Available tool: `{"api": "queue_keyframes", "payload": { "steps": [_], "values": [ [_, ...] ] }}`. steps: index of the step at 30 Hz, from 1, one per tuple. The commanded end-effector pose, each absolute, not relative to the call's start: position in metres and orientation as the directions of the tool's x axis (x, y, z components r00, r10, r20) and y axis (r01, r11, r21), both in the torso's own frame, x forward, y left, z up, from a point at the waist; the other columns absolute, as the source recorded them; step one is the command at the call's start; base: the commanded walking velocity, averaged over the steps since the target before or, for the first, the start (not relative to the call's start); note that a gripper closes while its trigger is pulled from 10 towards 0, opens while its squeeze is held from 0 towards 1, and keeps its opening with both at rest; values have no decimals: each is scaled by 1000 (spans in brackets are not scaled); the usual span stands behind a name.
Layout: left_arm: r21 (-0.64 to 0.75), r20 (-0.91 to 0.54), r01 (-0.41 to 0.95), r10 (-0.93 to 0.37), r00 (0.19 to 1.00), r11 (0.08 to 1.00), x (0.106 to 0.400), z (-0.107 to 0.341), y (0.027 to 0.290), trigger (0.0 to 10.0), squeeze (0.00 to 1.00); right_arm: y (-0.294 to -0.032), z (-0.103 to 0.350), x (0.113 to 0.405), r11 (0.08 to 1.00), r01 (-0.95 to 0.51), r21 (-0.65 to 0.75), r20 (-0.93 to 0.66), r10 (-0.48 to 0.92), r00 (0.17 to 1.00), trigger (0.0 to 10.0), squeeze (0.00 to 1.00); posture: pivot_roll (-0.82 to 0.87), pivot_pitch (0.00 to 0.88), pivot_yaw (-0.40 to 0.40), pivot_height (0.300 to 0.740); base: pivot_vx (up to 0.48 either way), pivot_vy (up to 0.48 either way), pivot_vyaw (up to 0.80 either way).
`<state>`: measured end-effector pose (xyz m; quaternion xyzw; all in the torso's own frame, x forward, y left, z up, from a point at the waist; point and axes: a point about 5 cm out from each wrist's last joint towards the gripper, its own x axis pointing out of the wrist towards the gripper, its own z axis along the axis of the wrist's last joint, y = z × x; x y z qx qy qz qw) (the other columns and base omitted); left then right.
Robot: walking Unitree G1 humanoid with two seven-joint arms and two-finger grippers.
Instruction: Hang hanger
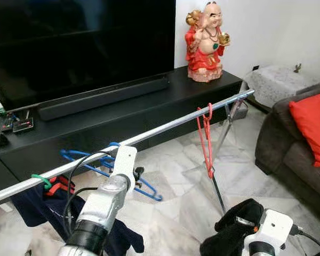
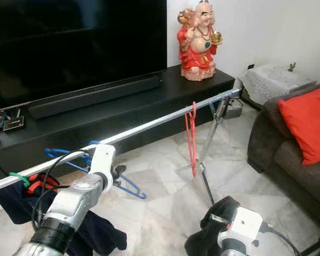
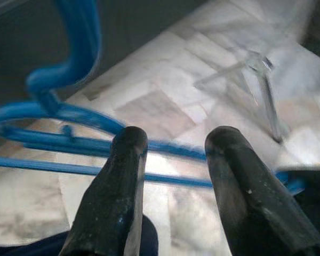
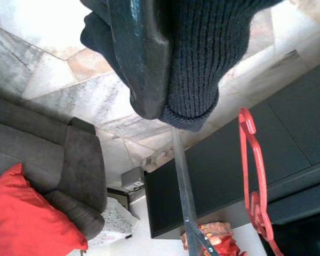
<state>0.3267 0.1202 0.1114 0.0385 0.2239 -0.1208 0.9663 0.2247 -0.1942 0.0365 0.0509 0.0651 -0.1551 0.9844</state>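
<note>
Blue plastic hanger (image 1: pixel 90 160) hooked on silver metal rail (image 1: pixel 165 128), centre-left; left gripper (image 3: pixel 173 160) parted narrowly; right gripper (image 4: pixel 149 80) clamping dark knitted cloth (image 4: pixel 202 48).

Rail partly occupied

Rail (image 1: pixel 165 129) lay bare between blue hanger (image 1: pixel 90 158) and red hanger (image 1: pixel 206 140); TV stand (image 1: pixel 149 101) blocked the far side.

Left arm raised forward, left claw (image 3: pixel 173 160) fingers apart. Right claw (image 4: pixel 165 58) low, pinching dark cloth.
</note>
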Motion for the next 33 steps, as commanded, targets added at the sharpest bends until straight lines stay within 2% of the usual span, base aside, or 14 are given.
{"api": "queue_keyframes", "payload": {
  "steps": [1, 4, 6, 14, 23, 26, 27, 28, 29, 30, 33],
  "values": [
    [4, -454, 323, -287, 844, 946, 320, 117, 116, 10000, 0, -190, 40, 229, 950, 300, 87, -119, -289, 950, 10000, 0, 67, 0, 77, 740, 0, 0, 0],
    [8, -480, 423, -367, 796, 906, 307, 124, 114, 10000, 0, -189, 40, 229, 951, 297, 90, -121, -286, 951, 10000, 0, 69, 0, 79, 740, 0, 0, 0],
    [21, -485, 429, -366, 794, 903, 304, 126, 115, 10000, 0, -189, 39, 229, 951, 296, 90, -122, -285, 951, 10000, 0, 69, 0, 79, 740, 0, 0, 0],
    [5, -498, 255, -219, 839, 967, 307, 122, 127, 10000, 0, -188, 38, 229, 951, 294, 91, -124, -282, 951, 10000, 0, 62, 0, 81, 740, 0, 0, 0],
    [-43, -520, -82, 47, 853, 996, 314, 108, 148, 10000, 0, -191, 38, 228, 949, 303, 84, -123, -291, 949, 10000, 0, 57, 0, 80, 740, 0, 0, 0],
    [-93, -507, -117, 54, 860, 989, 316, 108, 146, 10000, 0, -190, 38, 227, 949, 302, 84, -125, -291, 948, 10000, 0, 56, 0, 80, 740, 0, 0, 0],
    [-134, -498, -116, 35, 866, 984, 318, 110, 143, 10000, 0, -190, 37, 227, 949, 303, 84, -126, -291, 948, 10000, 0, 56, 0, 80, 740, 0, 0, 0],
    [-178, -481, -52, -40, 876, 983, 319, 114, 132, 10000, 24, -190, 37, 227, 949, 303, 85, -127, -292, 948, 10000, 0, 53, 0, 81, 740, 0, 0, 0],
    [-177, -469, -20, -66, 881, 984, 320, 116, 129, 10000, 596, -190, 37, 227, 949, 304, 86, -127, -292, 948, 10000, 0, 53, 0, 81, 740, 0, 0, 0],
    [-172, -462, -2, -79, 883, 985, 320, 117, 127, 10000, 1000, -190, 37, 227, 949, 304, 86, -127, -293, 948, 10000, 0, 51, 0, 82, 740, 0, 0, 0],
    [-170, -457, 79, -149, 877, 982, 318, 118, 119, 10000, 1000, -190, 37, 227, 948, 305, 86, -127, -294, 947, 10000, 0, 51, 0, 82, 740, 0, 0, 0]
  ]
}}
